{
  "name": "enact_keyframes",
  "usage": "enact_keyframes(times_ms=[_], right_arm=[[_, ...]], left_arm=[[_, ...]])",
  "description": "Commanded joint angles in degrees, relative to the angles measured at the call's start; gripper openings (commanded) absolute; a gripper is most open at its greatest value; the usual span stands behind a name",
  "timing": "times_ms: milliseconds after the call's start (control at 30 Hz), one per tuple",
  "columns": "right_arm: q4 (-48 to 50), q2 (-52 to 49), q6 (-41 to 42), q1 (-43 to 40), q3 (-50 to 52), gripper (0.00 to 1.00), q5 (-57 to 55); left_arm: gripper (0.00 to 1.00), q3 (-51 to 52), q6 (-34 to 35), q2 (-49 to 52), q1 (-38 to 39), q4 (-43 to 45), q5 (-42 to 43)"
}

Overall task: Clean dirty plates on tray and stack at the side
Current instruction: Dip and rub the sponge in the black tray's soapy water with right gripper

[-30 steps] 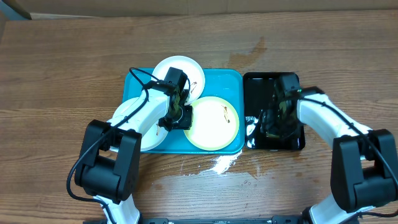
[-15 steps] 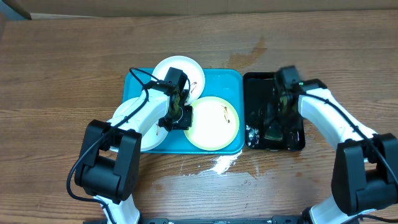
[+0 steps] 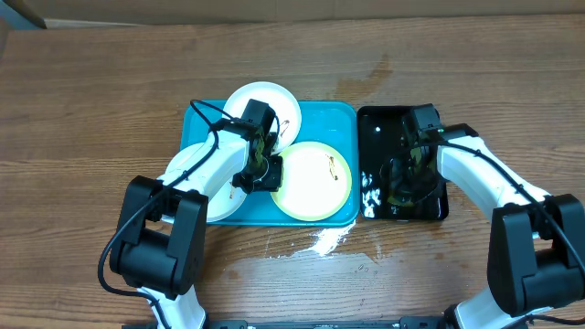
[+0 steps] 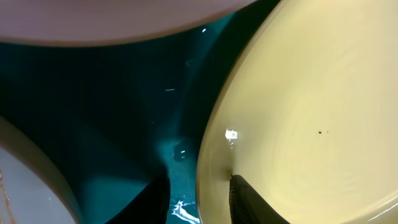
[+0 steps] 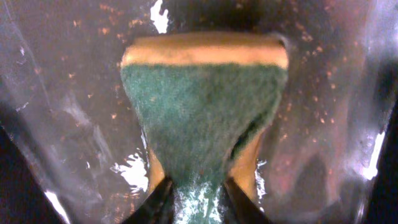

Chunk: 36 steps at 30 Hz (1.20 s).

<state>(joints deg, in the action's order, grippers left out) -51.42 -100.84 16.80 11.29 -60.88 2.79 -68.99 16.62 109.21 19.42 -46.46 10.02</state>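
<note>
Left claw (image 4: 199,183) has the rim of the stiff, slippery lime-rimmed round white plate (image 4: 311,112) between its fingers (image 4: 245,202), grip unclear; right claw (image 5: 198,186) squeezes a soft green-yellow sponge (image 5: 205,106).

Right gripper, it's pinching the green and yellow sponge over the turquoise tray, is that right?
No. The right gripper does pinch the green and yellow sponge, but over the glossy black tray, not the turquoise tray beside it. The overhead view shows this.
</note>
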Motion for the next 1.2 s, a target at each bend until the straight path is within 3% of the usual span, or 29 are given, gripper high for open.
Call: enact_keyframes(times_ms=[0, 100, 167, 200, 367, 567, 767, 867, 933, 967, 1033, 1167], right_arm=[[2.1, -0.1, 0.0, 0.3, 1.7, 0.17, 0.3], [2.0, 0.0, -0.1, 0.3, 0.9, 0.17, 0.3], [-0.6, 0.0, -0.1, 0.3, -1.6, 0.42, 0.3], [-2.8, 0.0, -0.1, 0.3, -3.6, 0.44, 0.4], [-10.0, 0.1, -0.3, 0.3, -11.6, 0.52, 0.2], [-6.0, -0.8, -0.2, 0.3, -8.9, 0.56, -0.2], [-0.5, -1.0, -0.2, 0.3, -5.3, 0.67, -0.2], [0.3, -1.0, -0.2, 0.3, -4.4, 0.79, -0.2], [1.5, -1.0, -0.2, 0.3, -2.8, 1.0, -0.2], [1.8, -1.0, -0.2, 0.3, -2.3, 1.0, -0.2], [2.0, -1.0, -0.2, 0.3, -2.0, 1.0, -0.1], [1.9, -1.0, -0.2, 0.3, -2.0, 1.0, -0.1]], left_arm=[[0.34, 0.2, 0.5, 0.3, 0.2, 0.1, 0.0], [0.33, 0.2, 0.5, 0.3, 0.2, 0.0, 0.1], [0.33, 0.2, 0.5, 0.3, 0.2, 0.0, 0.1], [0.33, 0.2, 0.5, 0.3, 0.2, 0.0, 0.0], [0.34, 0.2, 0.6, 0.3, 0.2, 0.0, 0.1], [0.34, 0.3, 1.7, 0.3, 0.2, 0.3, 0.1], [0.25, 0.3, 2.7, 0.3, 0.2, 1.0, 0.0], [0.15, 0.3, 2.8, 0.3, 0.2, 1.6, 0.0], [0.15, 0.3, 2.7, 0.3, 0.2, 1.6, 0.0], [0.15, 0.3, 2.7, 0.3, 0.2, 1.5, 0.1], [0.17, 0.3, 2.7, 0.3, 0.2, 1.6, 0.1], [0.31, 0.3, 2.7, 0.3, 0.2, 1.7, 0.1]])
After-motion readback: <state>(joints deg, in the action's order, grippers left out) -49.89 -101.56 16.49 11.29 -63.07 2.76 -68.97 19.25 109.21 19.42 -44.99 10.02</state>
